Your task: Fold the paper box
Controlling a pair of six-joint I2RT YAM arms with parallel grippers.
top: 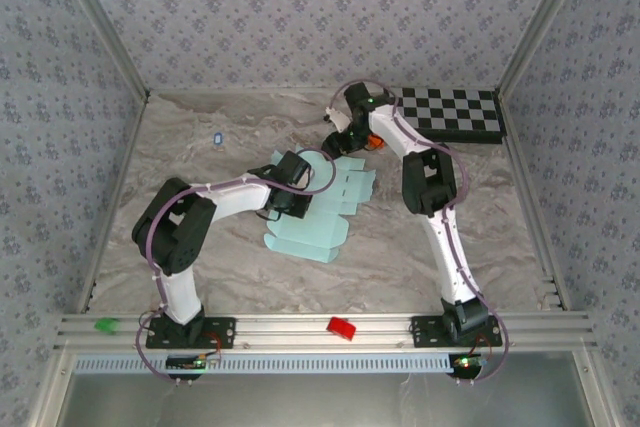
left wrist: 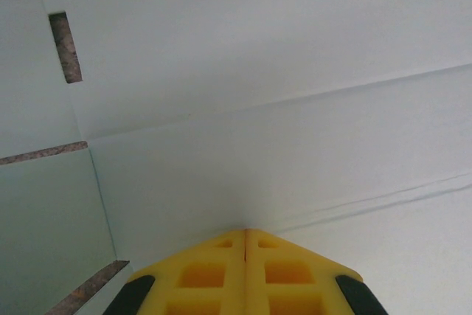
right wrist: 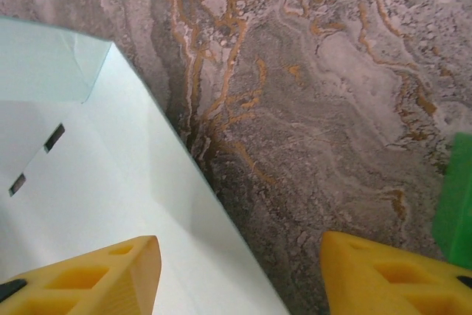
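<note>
The pressed-together left tool (left wrist: 245, 235) is pinning the flat paper box (left wrist: 280, 108). The spread right tool (right wrist: 237, 260) is hanging over its edge, probably needing to fold a flap up next.

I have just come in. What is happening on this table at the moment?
Two robot arms are working on a paper box, which is not folded yet: it lies as an opened-out pale aqua sheet on the table. The left arm has its jaws shut, with the tips close against the sheet. The right arm has its jaws open at the sheet's far edge, one side over the cardboard and the other over bare table. Nothing is gripped.
</note>
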